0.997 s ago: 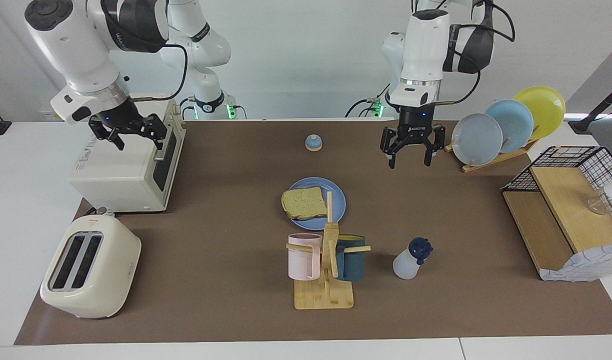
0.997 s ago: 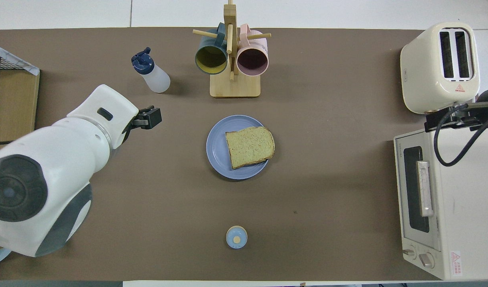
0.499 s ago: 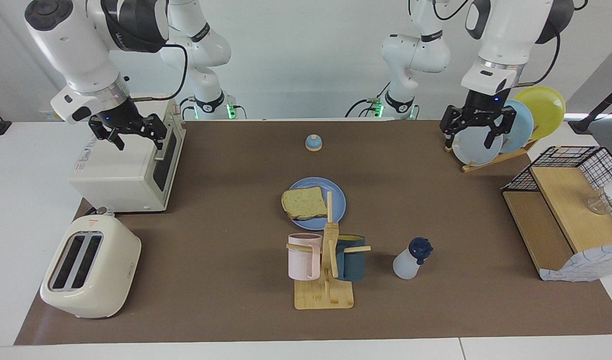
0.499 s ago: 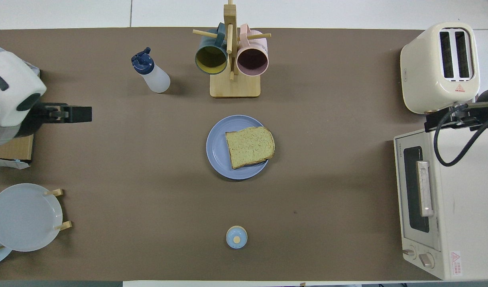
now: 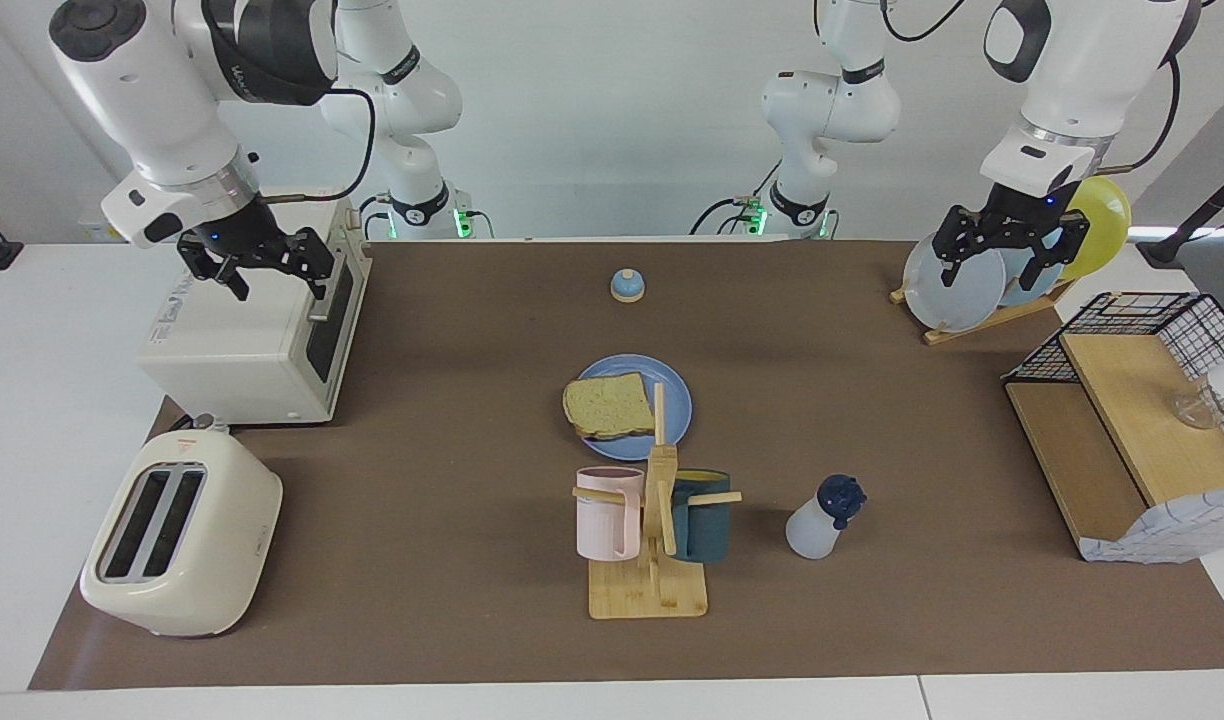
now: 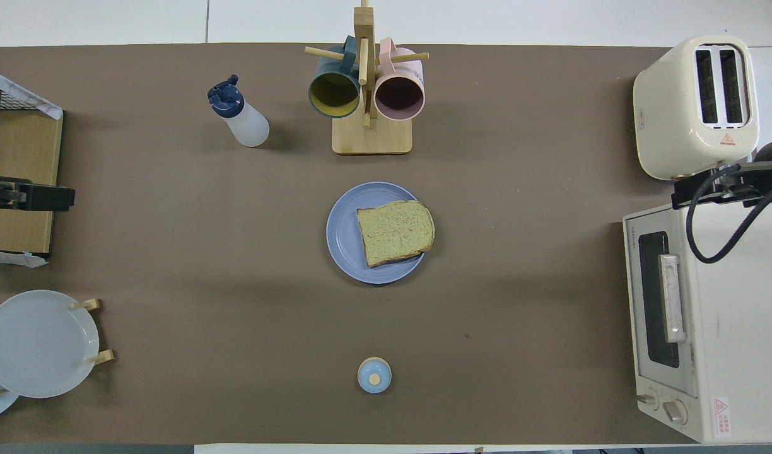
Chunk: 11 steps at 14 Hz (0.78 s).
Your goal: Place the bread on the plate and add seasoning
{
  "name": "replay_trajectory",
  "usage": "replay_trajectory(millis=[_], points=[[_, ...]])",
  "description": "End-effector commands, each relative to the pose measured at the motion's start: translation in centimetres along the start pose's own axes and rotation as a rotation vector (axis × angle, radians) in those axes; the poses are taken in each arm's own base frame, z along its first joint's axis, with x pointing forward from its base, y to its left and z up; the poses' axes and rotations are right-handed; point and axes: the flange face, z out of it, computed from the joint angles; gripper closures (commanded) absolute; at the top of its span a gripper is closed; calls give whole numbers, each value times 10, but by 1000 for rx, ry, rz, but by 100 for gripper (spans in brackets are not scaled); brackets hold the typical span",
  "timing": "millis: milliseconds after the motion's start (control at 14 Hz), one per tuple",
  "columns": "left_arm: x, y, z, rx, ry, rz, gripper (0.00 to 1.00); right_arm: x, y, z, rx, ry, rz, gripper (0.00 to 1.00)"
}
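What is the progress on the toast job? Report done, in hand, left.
Done: the bread lies on the plate. In hand: nothing; the left gripper is open near the wooden crate, and the right gripper waits open over the toaster oven. Left: the seasoning stands untouched beside the mug rack.

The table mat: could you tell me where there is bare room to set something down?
The mat lies bare between the plate and the toaster oven, and between the plate and the dish rack. A bare strip also separates the plate from the bell. It is crowded around the mug tree and seasoning bottle.
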Motion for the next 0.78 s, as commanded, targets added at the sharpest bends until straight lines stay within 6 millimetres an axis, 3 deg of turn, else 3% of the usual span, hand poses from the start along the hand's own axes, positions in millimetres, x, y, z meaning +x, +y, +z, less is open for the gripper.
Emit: replay_trajectory(millis=[0, 214, 356, 499, 712], points=[[2, -7, -11, -10, -40, -12, 0, -4, 2, -2, 7, 0, 16, 0], [19, -4, -34, -44, -99, -36, 0, -4, 2, -2, 7, 0, 16, 0], [30, -3, -33, -74, -146, -39, 0, -4, 2, -2, 7, 0, 16, 0], [24, -5, -42, -93, -136, -55, 0, -4, 2, -2, 7, 0, 16, 0], [4, -1, -26, -92, -150, -97, 0, -4, 2, -2, 7, 0, 16, 0]])
